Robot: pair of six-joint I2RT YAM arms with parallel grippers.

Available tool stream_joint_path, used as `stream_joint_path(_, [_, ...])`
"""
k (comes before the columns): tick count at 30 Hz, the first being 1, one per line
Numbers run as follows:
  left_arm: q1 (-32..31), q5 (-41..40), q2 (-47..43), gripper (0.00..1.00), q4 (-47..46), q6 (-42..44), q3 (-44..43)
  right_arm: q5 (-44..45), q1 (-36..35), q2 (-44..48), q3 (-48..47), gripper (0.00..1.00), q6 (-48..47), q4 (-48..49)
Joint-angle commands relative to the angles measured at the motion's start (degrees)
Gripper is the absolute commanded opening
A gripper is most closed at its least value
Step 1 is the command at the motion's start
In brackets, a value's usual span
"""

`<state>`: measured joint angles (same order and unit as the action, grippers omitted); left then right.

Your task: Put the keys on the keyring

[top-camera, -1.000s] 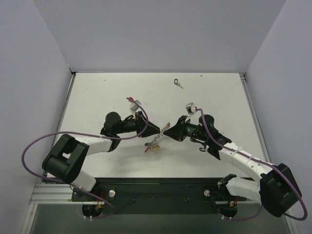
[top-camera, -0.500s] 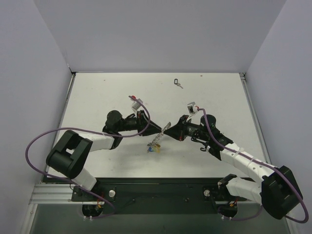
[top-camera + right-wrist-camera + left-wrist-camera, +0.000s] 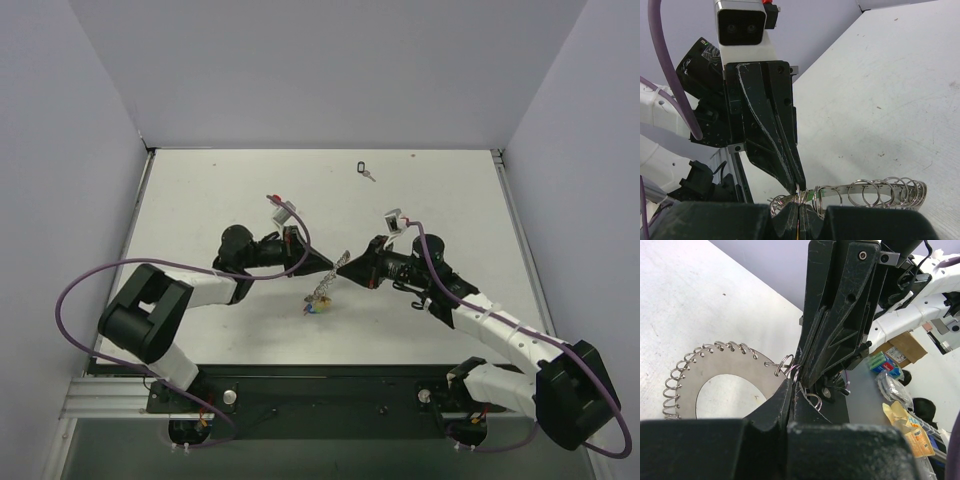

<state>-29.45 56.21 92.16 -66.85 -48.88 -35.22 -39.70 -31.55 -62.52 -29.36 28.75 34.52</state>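
The keyring [image 3: 328,280] is held in the air above the middle of the table [image 3: 200,200], somewhat toward its near edge. It is tilted so that its lower end hangs down, and a few coloured keys [image 3: 318,305] dangle from that end. Its upper rim is pinched by the right gripper [image 3: 347,266], whose fingers are nearly closed on it.

Over the last second the left gripper [image 3: 331,264] has been brought in tip to tip with the right one and closed from partly open to fully closed. In the wrist views its fingertips are seen meeting on one of the small wire loops [image 3: 782,364] along the rim, just beside the right grip. The ring itself has hardly moved.

The ring is thus gripped from both sides, which is judged to be a hold for steadying it or for prying a loop open. One black key [image 3: 366,171] lies near the far edge of the table, well apart from both grippers, so the task is judged unfinished.
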Motion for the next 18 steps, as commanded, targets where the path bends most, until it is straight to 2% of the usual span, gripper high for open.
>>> stream_joint_path(1, [-1.22, 1.63, 0.39, 0.0, -2.59, 0.37, -3.45, -1.78, 0.17, -0.14, -2.63, 0.0, -0.01, 7.05])
stream_joint_path(4, [-1.4, 1.45, -0.22, 0.0, -1.27, 1.94, -3.63, -1.87, 0.17, -1.2, -4.12, 0.01, -0.62, 3.12])
stream_joint_path(5, [-1.4, 1.1, -1.01, 0.0, 0.74, 3.25, -3.71, -1.78, 0.17, -1.55, -4.73, 0.06, -1.76, 1.62])
stream_joint_path(6, [-1.4, 0.93, -1.45, 0.0, 1.97, 4.22, -3.89, -1.61, 0.26, -1.46, -5.17, 0.17, -2.29, 0.47])
stream_joint_path(7, [-1.4, 0.75, -2.07, 0.0, 3.55, 5.19, -4.15, -1.26, 0.17, -1.2, -5.09, 0.24, -2.91, -1.63])
stream_joint_path(8, [-1.4, 0.14, -3.55, 0.0, 7.66, 7.81, -4.33, 0.23, 0.17, 0.11, -4.83, 0.3, -3.61, -2.7])
stream_joint_path(9, [-1.48, -0.39, -4.52, 0.0, 10.4, 9.58, -4.94, 0.94, 0.17, 1.08, -4.65, 0.41, -5.18, -3.66])
stream_joint_path(12, [-2.19, -3.99, -8.57, 0.0, 26.02, 19.76, -6.69, 4.1, 0.44, 5.29, -3.6, 0.61, -9.13, -7.88])
stream_joint_path(13, [-2.62, -5.39, -9.62, 0.0, 30.85, 22.84, -8.53, 5.06, 0.52, 6.35, -3.51, 0.64, -9.94, -10.15])
stream_joint_path(14, [-3.76, -8.28, -11.2, 0.0, 39.69, 28.61, -9.68, 6.47, 0.96, 8.19, -3.51, 0.66, -10.64, -11.22])
stream_joint_path(16, [-4.73, -11.36, -12.61, 0.0, 48.51, 33.91, -12.13, 7.01, 1.31, 10.3, -3.77, 0.71, -12.48, -13.15])
stream_joint_path(18, [-5.44, -11.91, -13.23, 0.0, 50.67, 34.82, -12.85, 7.01, 1.93, 11.1, -4.29, 0.74, -13.46, -15.17])
